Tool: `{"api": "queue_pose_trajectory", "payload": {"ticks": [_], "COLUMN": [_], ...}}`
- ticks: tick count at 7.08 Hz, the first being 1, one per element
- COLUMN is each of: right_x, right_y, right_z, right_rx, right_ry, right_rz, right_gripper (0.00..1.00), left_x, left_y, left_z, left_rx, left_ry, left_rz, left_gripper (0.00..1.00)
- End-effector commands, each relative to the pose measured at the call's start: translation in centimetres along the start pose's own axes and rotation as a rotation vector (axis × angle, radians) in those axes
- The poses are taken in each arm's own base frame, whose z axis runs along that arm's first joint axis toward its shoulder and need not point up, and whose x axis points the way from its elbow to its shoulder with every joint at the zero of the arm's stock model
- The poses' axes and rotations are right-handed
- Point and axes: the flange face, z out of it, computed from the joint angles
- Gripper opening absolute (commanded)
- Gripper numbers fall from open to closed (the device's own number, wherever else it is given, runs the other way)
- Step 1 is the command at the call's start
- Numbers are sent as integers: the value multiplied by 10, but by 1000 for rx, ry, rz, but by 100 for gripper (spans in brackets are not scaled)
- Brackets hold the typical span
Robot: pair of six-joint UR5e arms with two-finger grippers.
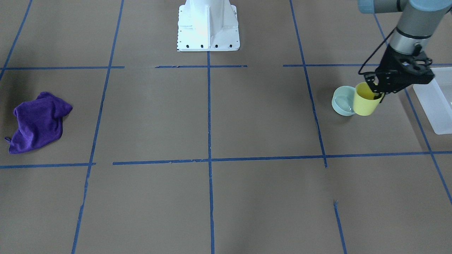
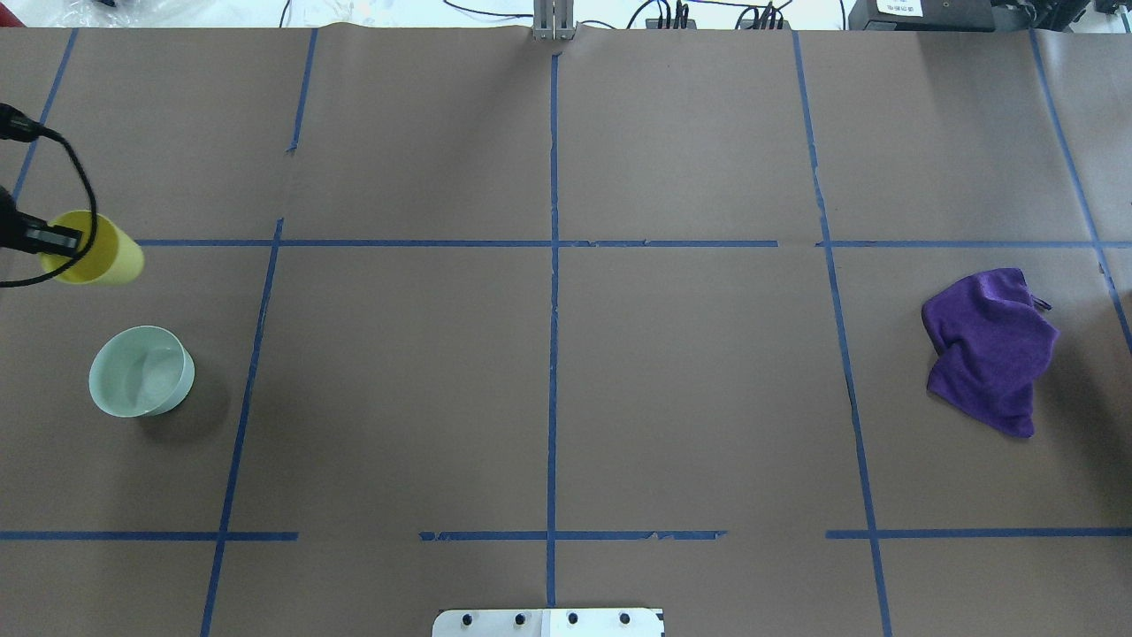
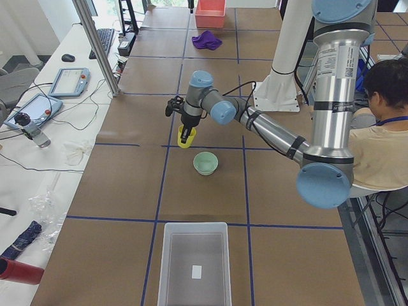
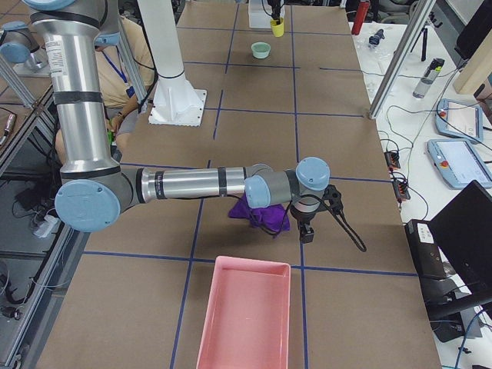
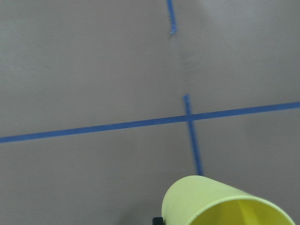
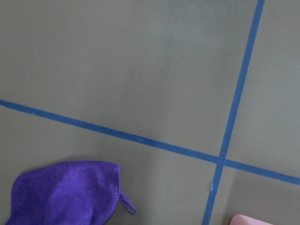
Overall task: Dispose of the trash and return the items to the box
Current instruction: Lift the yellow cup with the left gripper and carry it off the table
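Observation:
My left gripper (image 1: 375, 92) is shut on the rim of the yellow cup (image 1: 365, 100) and holds it tilted above the table; it shows at the left edge of the overhead view (image 2: 62, 241) with the cup (image 2: 102, 252). The cup's rim shows in the bottom right corner of the left wrist view (image 5: 225, 204). The mint-green bowl (image 1: 343, 100) stands upright on the table beside the cup, also in the overhead view (image 2: 140, 372). The frosted box (image 1: 436, 102) lies past the gripper at the table's end (image 3: 194, 264). My right gripper (image 4: 306, 231) hovers by a purple cloth; I cannot tell if it is open.
The purple cloth (image 2: 990, 349) lies crumpled on the far side of the table (image 1: 37, 121). A pink tray (image 4: 246, 315) sits at that end. The white robot base (image 1: 208, 26) stands at the table's middle edge. A seated person (image 3: 382, 127) is behind the robot.

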Motion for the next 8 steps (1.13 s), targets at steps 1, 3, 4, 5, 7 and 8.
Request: {"api": "queue_pose_trajectory", "payload": {"ticks": [1, 3, 4, 5, 7, 8], "right_x": [-4, -2, -2, -2, -2, -2], "right_y": [3, 5, 6, 7, 8, 10], "right_z": [-4, -2, 0, 3, 4, 4], "right_rx": [8, 4, -2, -7, -8, -9], "right_ry": [-2, -2, -1, -1, -2, -2], "right_rz": [6, 9, 10, 10, 10, 11], "right_gripper": [100, 100, 100, 100, 100, 100], "left_x": [-157, -269, -313, -346, -353, -358], "left_y": [24, 43, 54, 75, 117, 135], "left_z": [24, 34, 41, 50, 90, 106], "left_rx": [-2, -15, -40, -67, -122, -146], "left_ry": [-46, -112, -133, -123, 99, 174], "left_rz": [162, 252, 271, 270, 191, 149], "left_gripper": [0, 0, 0, 0, 0, 0]}}
